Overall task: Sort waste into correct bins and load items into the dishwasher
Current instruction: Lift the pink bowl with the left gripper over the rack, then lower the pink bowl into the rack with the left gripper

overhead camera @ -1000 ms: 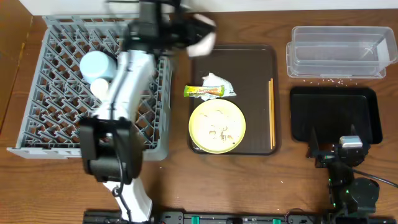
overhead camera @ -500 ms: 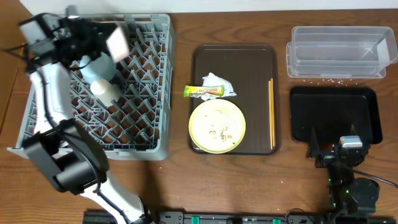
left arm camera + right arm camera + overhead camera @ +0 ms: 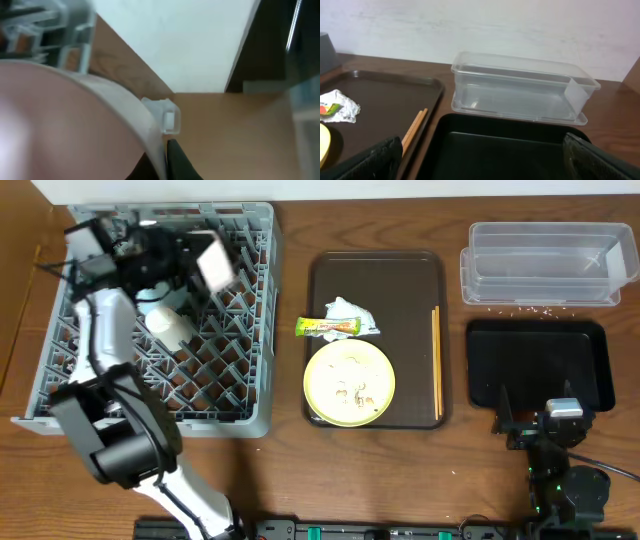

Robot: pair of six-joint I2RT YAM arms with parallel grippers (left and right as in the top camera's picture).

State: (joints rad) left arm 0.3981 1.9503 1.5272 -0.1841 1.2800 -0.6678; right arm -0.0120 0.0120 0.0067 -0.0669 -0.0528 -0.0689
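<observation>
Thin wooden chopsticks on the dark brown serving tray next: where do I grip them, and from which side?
Grip the chopsticks mid-length from straight above, closing across the pair. They lie flat, side by side, close along the right rim of the tray, so a sideways approach is probably blocked.

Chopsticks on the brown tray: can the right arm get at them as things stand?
Probably yes. The chopsticks lie bare along the edge of the brown tray nearest that arm. The right gripper sits open at the low black tray beside it; nothing tall stands between.
</observation>
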